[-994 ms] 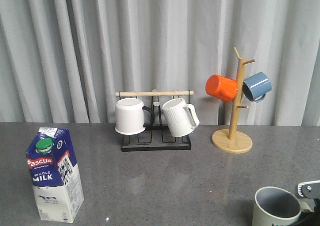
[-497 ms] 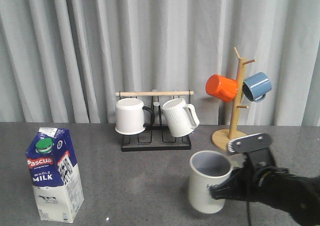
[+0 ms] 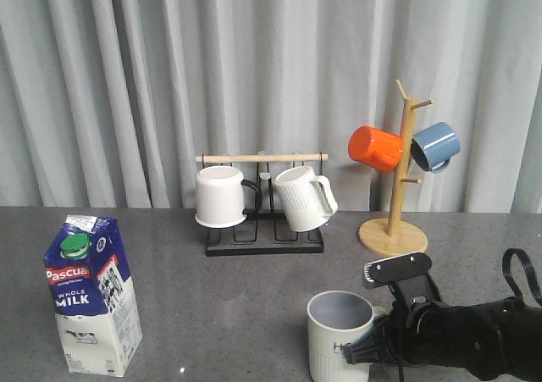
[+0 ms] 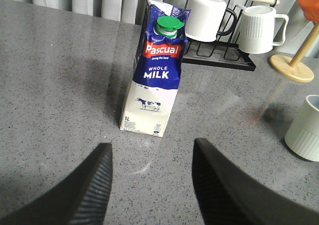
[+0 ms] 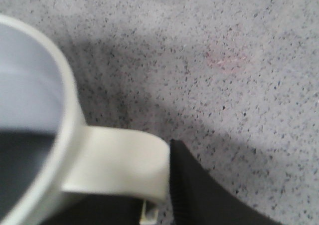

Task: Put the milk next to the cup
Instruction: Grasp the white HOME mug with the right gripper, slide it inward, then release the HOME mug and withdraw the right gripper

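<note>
The milk [image 3: 91, 306] stands upright at the table's front left; it is a dark-blue and white carton with a green cap. In the left wrist view the milk [image 4: 157, 70] stands just ahead of my open, empty left gripper [image 4: 152, 147]. The cup [image 3: 339, 341], cream with a grey-blue inside, is upright at the front, right of centre, far from the milk. It also shows in the left wrist view [image 4: 306, 130]. My right gripper [image 3: 370, 346] is opening at the cup's handle [image 5: 119, 165], with one finger [image 5: 199, 195] pressed against it. The left gripper is out of the front view.
A black rack [image 3: 264, 242] with two white mugs stands at the back centre. A wooden mug tree [image 3: 394, 229] with an orange mug [image 3: 375, 148] and a blue mug [image 3: 435, 146] stands at the back right. A grey curtain hangs behind the table.
My right arm has carried the cup from the front right corner leftward to right of centre, and in the last half second lowered it. The milk has not moved.
</note>
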{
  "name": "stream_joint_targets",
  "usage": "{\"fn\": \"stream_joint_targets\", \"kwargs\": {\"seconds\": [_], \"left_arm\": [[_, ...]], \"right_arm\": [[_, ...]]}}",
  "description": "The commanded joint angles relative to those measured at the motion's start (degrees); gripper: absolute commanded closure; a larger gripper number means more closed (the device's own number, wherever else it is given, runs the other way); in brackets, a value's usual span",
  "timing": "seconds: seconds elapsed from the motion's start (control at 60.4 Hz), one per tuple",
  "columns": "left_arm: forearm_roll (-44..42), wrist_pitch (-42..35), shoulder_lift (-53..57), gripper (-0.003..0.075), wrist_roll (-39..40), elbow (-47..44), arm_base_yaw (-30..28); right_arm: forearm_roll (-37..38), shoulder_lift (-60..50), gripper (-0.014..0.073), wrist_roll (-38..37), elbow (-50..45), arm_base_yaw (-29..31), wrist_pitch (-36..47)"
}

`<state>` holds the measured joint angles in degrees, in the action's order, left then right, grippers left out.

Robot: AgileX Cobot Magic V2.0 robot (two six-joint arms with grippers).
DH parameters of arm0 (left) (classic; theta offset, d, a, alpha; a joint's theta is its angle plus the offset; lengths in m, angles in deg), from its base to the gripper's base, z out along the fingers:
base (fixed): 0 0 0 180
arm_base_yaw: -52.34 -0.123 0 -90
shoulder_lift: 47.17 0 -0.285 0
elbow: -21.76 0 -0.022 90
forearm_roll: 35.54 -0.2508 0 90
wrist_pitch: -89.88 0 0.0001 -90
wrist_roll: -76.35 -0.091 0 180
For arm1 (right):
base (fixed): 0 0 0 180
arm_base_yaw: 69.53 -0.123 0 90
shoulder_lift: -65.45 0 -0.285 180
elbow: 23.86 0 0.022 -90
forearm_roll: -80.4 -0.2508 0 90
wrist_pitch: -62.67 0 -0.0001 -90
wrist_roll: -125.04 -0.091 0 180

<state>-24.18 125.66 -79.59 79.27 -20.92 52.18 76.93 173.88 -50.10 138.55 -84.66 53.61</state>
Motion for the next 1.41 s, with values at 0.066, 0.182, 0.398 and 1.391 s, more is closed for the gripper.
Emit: {"fn": "stream_joint_targets", "kwargs": {"seconds": [0.066,0.182,0.398,1.391], "left_arm": [[0.58,-3.49,-0.73,0.0356,-0.08,1.79,0.38],[0.58,-3.37,-0.73,0.0356,-0.08,1.79,0.38],[0.58,-2.99,-0.73,0.0356,-0.08,1.79,0.38],[0.58,4.18,-0.73,0.0356,-0.08,1.79,0.38]], "right_arm": [[0.09,-3.03,0.0288,-0.15,1.79,0.09,1.0],[0.09,-4.13,0.0251,-0.15,1.79,0.14,-0.5],[0.28,-7.27,0.025,-0.1,1.79,0.14,-4.51],[-17.77,-50.68,0.0601,21.31,1.34,0.14,-40.78]]}}
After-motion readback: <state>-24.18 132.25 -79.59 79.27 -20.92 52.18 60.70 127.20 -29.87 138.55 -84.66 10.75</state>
